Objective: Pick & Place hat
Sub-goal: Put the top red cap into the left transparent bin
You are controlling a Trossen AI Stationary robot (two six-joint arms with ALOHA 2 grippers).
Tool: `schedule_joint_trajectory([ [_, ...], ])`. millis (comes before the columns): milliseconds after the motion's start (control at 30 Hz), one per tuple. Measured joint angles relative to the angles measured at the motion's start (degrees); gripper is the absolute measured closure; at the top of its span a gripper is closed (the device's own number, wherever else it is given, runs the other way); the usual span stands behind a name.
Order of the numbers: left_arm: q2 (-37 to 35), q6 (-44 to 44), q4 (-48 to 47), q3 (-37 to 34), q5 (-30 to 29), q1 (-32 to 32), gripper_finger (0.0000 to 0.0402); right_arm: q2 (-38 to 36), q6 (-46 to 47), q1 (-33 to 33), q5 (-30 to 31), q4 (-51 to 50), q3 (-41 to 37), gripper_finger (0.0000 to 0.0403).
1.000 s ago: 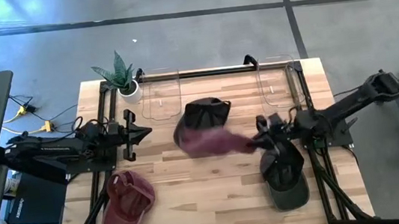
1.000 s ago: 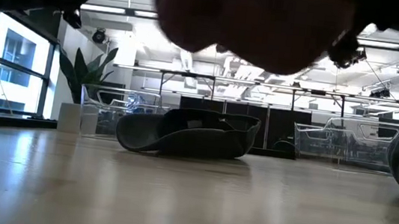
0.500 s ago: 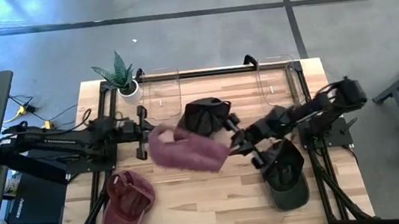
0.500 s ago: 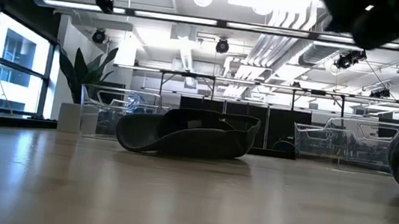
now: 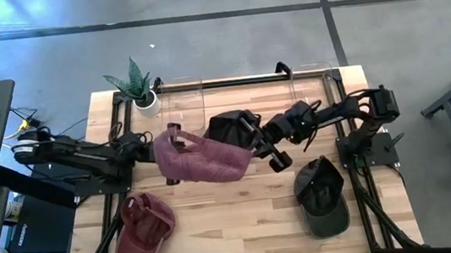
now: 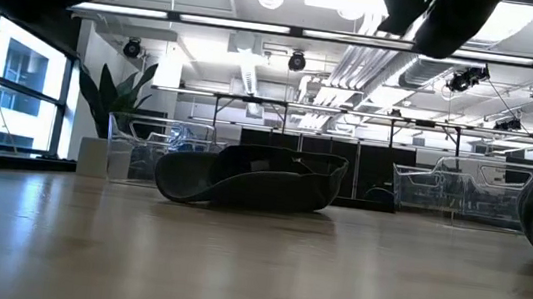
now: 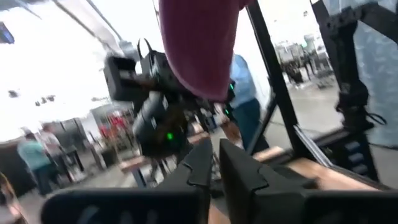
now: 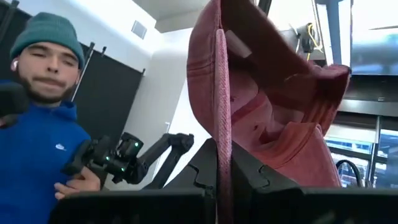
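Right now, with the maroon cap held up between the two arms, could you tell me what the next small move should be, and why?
Probably the left tool should close on the maroon cap's near edge. The right tool grips the cap's other end above the table, and the left tool sits right at the cap, seemingly for a handover.

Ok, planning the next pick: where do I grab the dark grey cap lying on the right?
On the dark grey fabric cap, probably pinch the flat brim, coming from the table's front edge, where it points; the rounded crown looks too wide.
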Motion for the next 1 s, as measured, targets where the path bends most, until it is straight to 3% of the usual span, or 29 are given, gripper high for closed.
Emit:
schedule_joint_trajectory([
  [100, 3.2, -1.2, 1.9, 2.7, 0.1, 0.0, 0.0315, 0.3, -0.5, 0.0, -1.2, -0.2, 0.0, 0.0395],
  [267, 7.3, -4.5, -2.5, 10.0, 0.6, 0.0, 0.0221, 0.4, -1.8, 0.0, -1.3, -1.6, 0.0, 0.0392],
  [400, 10.0, -4.5, -11.0, 15.8, 7.2, 0.0, 0.0163, 0.4, -1.2, 0.1, -1.8, -2.1, -0.1, 0.0391],
  [500, 11.4, -4.4, -12.4, 18.8, 13.8, 0.0, 0.0153, 0.4, -1.2, 0.1, -2.3, -2.2, -0.7, 0.0395],
  [667, 12.2, -4.9, -12.4, 19.7, 14.4, 0.0, 0.0216, 0.4, -1.3, 0.1, -1.4, -2.4, -3.4, 0.0389],
  [767, 12.3, -5.9, -12.9, 19.6, 14.1, 0.0, 0.0290, 0.4, -1.5, 0.1, 1.2, -1.9, -5.9, 0.0388],
  [867, 12.3, -5.8, -14.0, 19.6, 17.3, -0.1, 0.0373, 0.4, -1.1, 0.1, 3.3, -1.6, -8.8, 0.0388],
  [1000, 12.2, -5.9, -19.1, 19.6, 16.7, -0.1, 0.0381, 0.2, 4.0, -0.7, 3.9, -1.5, -12.3, 0.0372],
])
